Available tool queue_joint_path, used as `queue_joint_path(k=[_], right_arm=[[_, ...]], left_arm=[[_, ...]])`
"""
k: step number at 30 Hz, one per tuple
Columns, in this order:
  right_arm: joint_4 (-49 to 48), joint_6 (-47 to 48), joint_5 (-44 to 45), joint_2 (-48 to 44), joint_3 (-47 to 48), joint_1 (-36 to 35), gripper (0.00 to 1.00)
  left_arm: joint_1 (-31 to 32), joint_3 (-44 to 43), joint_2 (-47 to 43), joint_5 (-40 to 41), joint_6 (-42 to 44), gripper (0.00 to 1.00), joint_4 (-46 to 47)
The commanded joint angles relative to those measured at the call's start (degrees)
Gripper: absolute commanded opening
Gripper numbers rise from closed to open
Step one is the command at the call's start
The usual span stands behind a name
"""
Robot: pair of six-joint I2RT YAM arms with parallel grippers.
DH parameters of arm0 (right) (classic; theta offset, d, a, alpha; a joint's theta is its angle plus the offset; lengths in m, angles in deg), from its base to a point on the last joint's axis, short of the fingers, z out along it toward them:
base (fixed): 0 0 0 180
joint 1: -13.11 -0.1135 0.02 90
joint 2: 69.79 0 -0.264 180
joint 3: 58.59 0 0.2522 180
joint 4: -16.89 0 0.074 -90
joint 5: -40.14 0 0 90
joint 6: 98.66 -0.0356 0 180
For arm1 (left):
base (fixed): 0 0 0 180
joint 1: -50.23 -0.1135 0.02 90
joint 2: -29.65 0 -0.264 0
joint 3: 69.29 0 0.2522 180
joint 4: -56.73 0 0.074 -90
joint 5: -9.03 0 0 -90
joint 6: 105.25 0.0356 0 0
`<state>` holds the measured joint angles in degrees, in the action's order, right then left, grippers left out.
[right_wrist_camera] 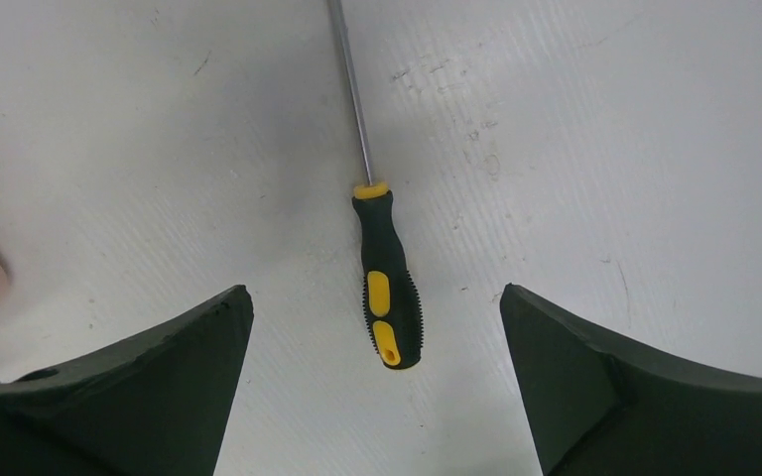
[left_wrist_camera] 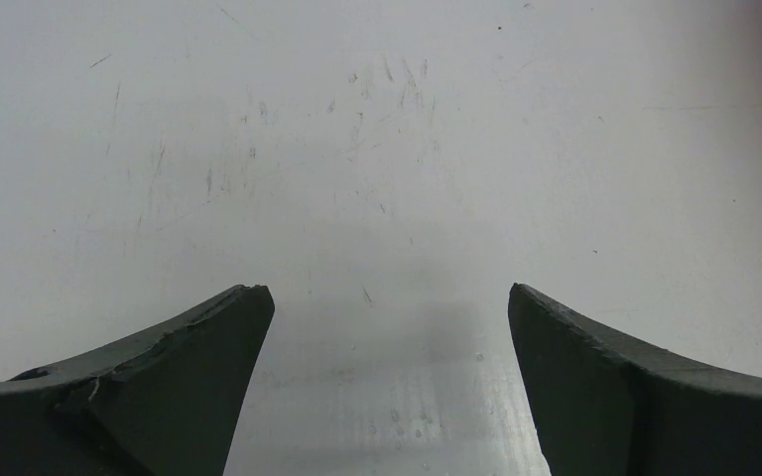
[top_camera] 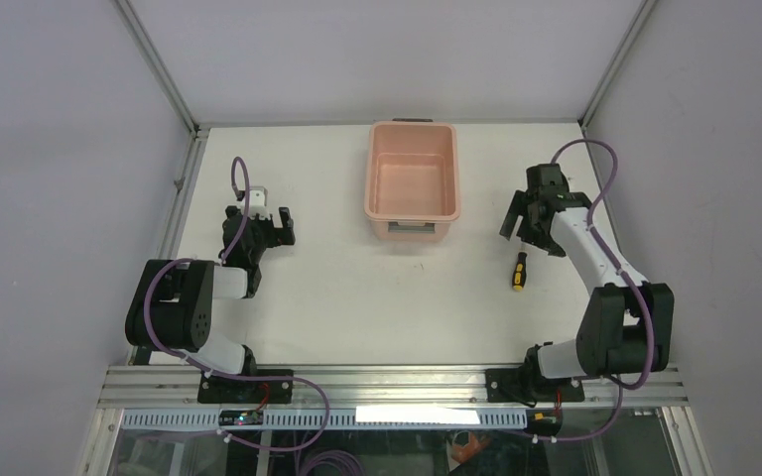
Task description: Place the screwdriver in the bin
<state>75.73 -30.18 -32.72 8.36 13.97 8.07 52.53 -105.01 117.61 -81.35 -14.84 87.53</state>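
Right wrist view: the screwdriver point(right_wrist_camera: 387, 288) lies flat on the white table point(right_wrist_camera: 605, 149). Its black and yellow handle sits between the two dark fingers point(right_wrist_camera: 159, 367) without touching either, and the thin shaft runs away from the camera and out at the top edge. The right gripper point(top_camera: 528, 236) stands wide open with nothing in it, poised just over the tool.

From the top external view, the screwdriver point(top_camera: 520, 270) rests on the right half of the table, just beside the right gripper on the side toward the arm bases. It is outside the bin point(top_camera: 369, 178) and apart from it, nearer the bases and further right. The pink rectangular bin stands upright at the middle of the far edge with nothing visible inside.

The left gripper point(top_camera: 276, 226) is on the left side of the table, well apart from both bin and screwdriver. In the left wrist view its fingers point(left_wrist_camera: 169, 377) are spread wide over bare, scuffed tabletop and hold nothing.
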Motion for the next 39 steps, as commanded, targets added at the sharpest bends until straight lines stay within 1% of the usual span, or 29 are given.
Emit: queue_joint_path(k=[1, 6, 14, 16, 19, 20, 23, 24, 25, 26, 32, 35, 39], right_arm=[[-3.0, 2.0, -6.6, 3.7, -0.3, 2.1, 0.99], [-4.3, 1.0, -8.6, 9.6, -1.6, 2.9, 0.98], [-5.7, -1.5, -10.6, 12.5, -6.3, 3.5, 0.9], [-6.5, -2.0, -9.9, 13.1, -7.3, 3.5, 0.85], [-6.2, -1.8, -10.0, 13.3, -7.2, 4.0, 0.74], [-6.1, -1.8, -10.0, 13.2, -7.3, 4.1, 0.66], [-6.3, -0.8, -10.0, 11.9, -7.7, 4.1, 0.24], [-6.4, 0.0, -10.1, 11.3, -7.6, 4.2, 0.13], [-6.2, 0.5, -10.0, 10.6, -7.3, 4.2, 0.05], [-5.4, 1.0, -9.9, 9.9, -6.6, 4.1, 0.0], [0.1, 3.2, -9.1, 3.1, -0.3, 4.1, 0.0], [4.0, 3.9, -10.0, -0.9, 4.8, 4.0, 0.0], [9.3, 4.2, -10.8, -3.9, 13.2, 2.6, 0.0]], left_arm=[[0.4, 0.0, -1.6, -0.5, -0.9, 0.99, 1.5], [0.4, 0.0, -1.6, -0.4, -0.9, 0.99, 1.5], [0.4, 0.0, -1.6, -0.4, -0.9, 0.99, 1.5], [0.4, 0.0, -1.6, -0.4, -0.9, 0.99, 1.5], [0.5, 0.0, -1.6, -0.4, -0.9, 0.99, 1.5], [0.4, 0.0, -1.6, -0.4, -0.9, 0.99, 1.5], [0.4, 0.0, -1.6, -0.4, -0.9, 0.99, 1.5], [0.4, 0.0, -1.6, -0.4, -0.9, 0.99, 1.5], [0.4, 0.0, -1.6, -0.4, -0.9, 0.99, 1.5], [0.5, 0.0, -1.6, -0.4, -0.9, 0.99, 1.5], [0.4, 0.0, -1.6, -0.4, -0.9, 0.99, 1.5], [0.4, 0.0, -1.6, -0.4, -0.9, 0.99, 1.5], [0.4, 0.0, -1.6, -0.4, -0.9, 0.99, 1.5]])
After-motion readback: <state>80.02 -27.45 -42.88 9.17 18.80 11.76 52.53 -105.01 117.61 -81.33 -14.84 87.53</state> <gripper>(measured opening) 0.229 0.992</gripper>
